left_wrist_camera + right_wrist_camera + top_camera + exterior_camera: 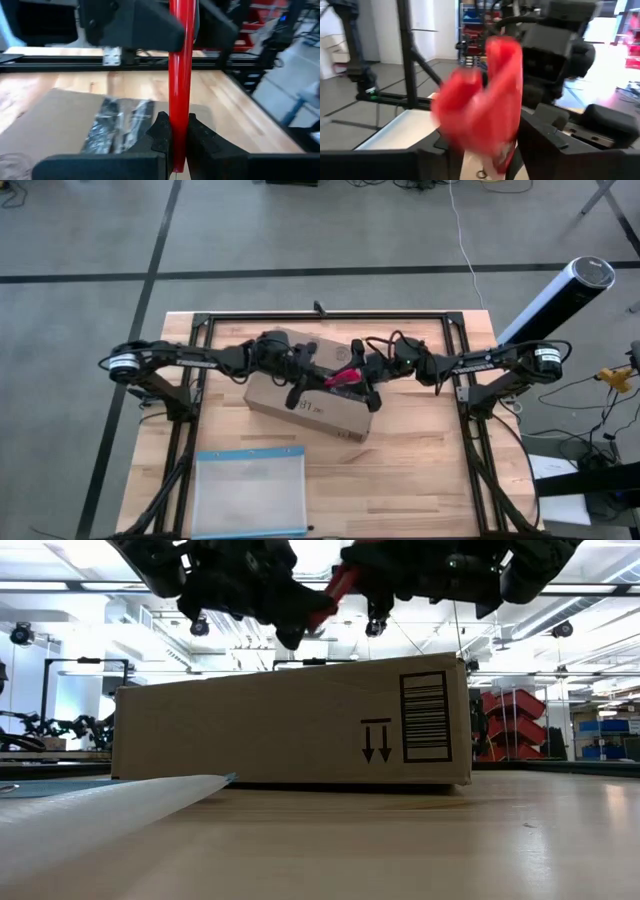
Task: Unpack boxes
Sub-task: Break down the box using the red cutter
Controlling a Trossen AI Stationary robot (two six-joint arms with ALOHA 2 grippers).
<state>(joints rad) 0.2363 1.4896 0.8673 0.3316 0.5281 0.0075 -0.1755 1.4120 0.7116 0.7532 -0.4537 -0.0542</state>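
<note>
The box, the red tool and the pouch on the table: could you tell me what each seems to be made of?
The box: matte brown cardboard, with printed black marks and a glossy tape strip. The red tool: probably smooth glossy plastic, judging by its sheen. The pouch: likely clear plastic film, since it is see-through.

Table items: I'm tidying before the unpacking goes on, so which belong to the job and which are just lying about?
In use:
- cardboard box
- red tool, gripped by left gripper and right gripper

Lying about:
- clear plastic pouch, apart from the box near the table's front edge
</note>
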